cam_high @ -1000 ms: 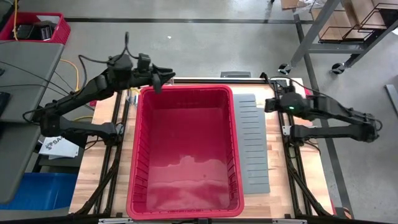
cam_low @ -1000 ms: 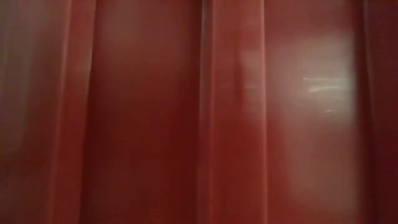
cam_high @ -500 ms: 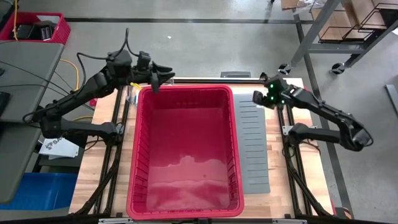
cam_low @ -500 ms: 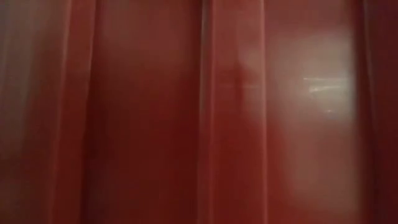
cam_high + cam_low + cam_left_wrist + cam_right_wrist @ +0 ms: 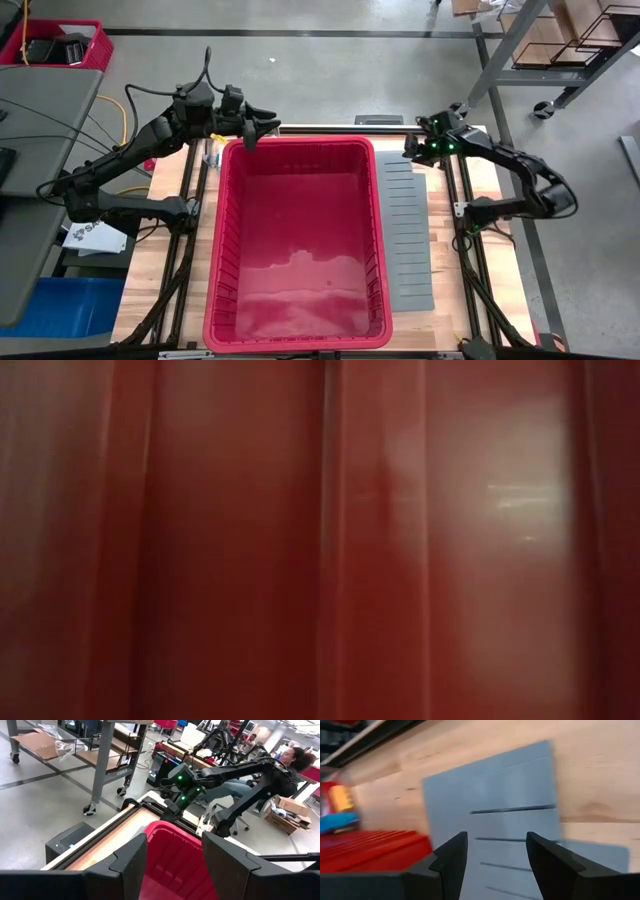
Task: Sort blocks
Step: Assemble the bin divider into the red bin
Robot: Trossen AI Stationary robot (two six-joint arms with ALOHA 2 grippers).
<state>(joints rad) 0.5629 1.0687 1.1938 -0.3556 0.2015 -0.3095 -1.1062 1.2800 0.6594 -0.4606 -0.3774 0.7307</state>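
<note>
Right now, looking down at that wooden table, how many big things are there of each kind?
Robot arms: 2, left and right
Red bin: 1
Grey slotted sheet pile: 1
Total: 4

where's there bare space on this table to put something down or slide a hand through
Free: the bare wood right of the grey divider sheet, toward the table edge, and the empty floor of the red bin. Crowded: the far edge, where the left hand hangs over the bin's corner and the right hand over the sheet's end.

Red bin [image 5: 300, 240] fills table centre, open top free, grey divider sheet [image 5: 408, 230] flat alongside
</note>
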